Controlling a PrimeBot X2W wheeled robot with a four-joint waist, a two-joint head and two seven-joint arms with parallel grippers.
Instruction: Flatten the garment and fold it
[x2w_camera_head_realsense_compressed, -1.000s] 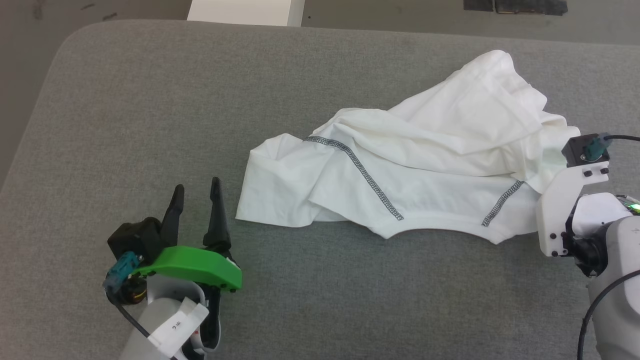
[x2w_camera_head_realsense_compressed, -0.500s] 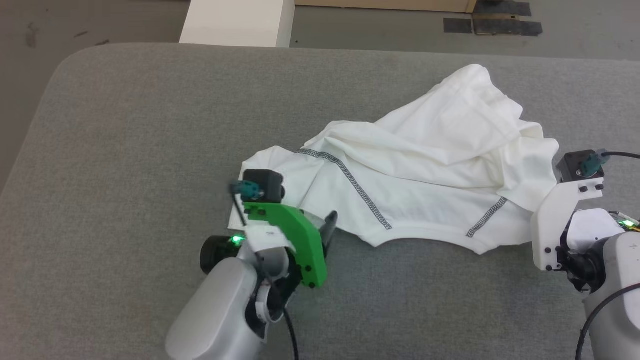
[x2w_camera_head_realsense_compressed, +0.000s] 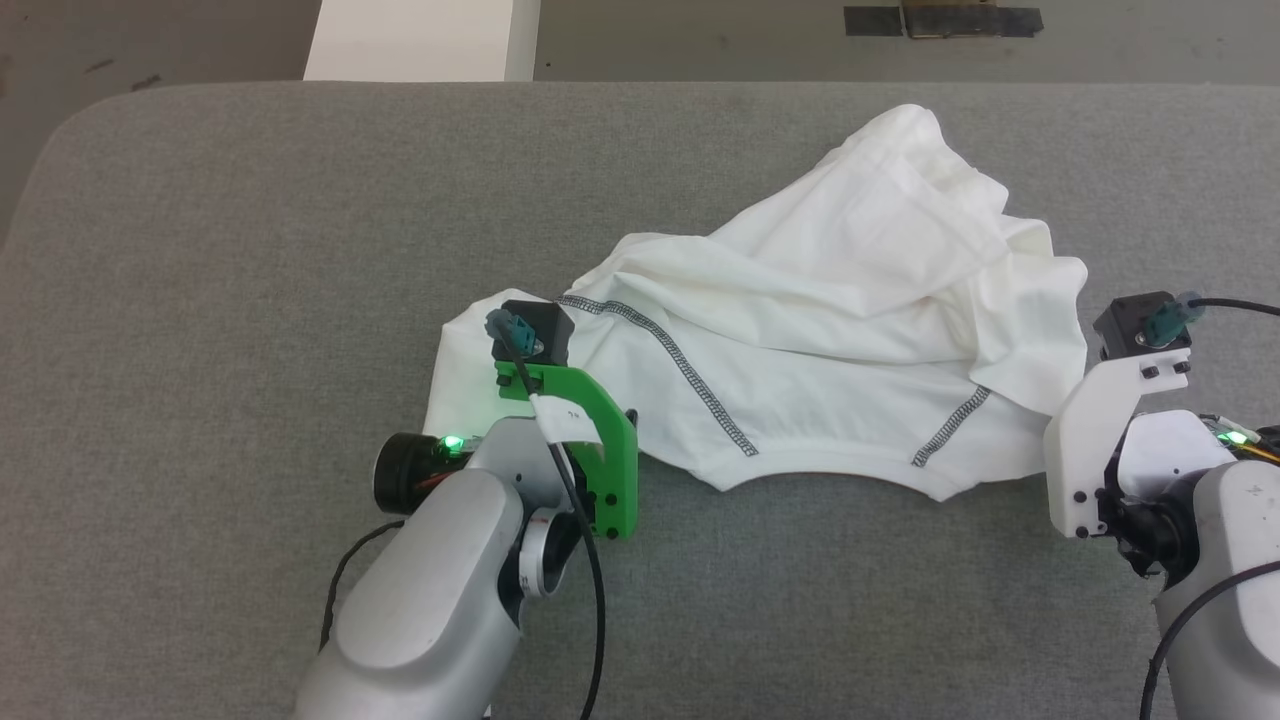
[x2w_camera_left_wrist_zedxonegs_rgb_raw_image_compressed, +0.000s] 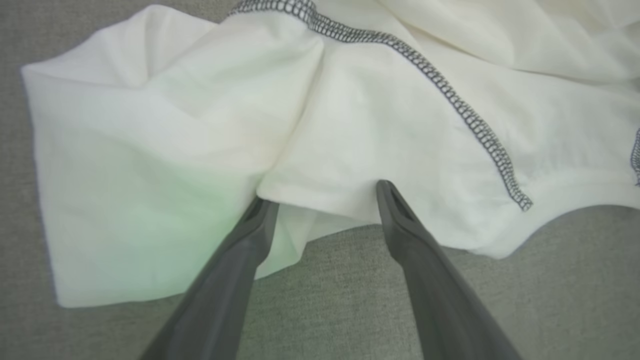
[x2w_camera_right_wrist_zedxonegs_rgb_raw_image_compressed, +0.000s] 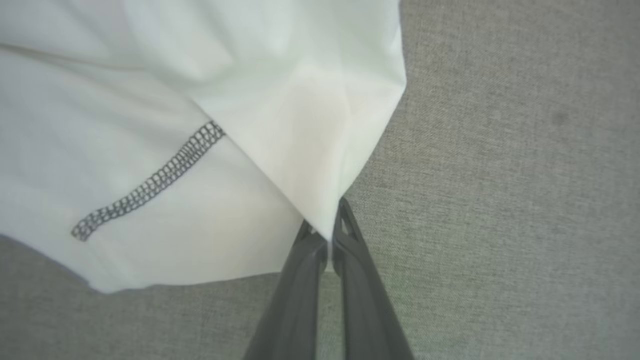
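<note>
One white short-sleeved shirt of thin smooth fabric (x2w_camera_head_realsense_compressed: 800, 330) is found crumpled ahead of both grippers. It is judged light, limp and slippery, best taken at hem corners. One corner is pinched in the closed right gripper (x2w_camera_right_wrist_zedxonegs_rgb_raw_image_compressed: 324, 215); a hem fold is straddled, ungripped, by the wide-spread left gripper (x2w_camera_left_wrist_zedxonegs_rgb_raw_image_compressed: 324, 194). A grey woven tabletop (x2w_camera_head_realsense_compressed: 250, 250) is spread beneath; a rigid white box (x2w_camera_head_realsense_compressed: 420, 40) is seen beyond.

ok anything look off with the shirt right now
Only the garment itself: it lies crumpled on the grey surface, its far right part bunched up and folded over the body, seams running askew. No damage shows. The right gripper is shut on a corner; the left gripper is open at the hem.
</note>
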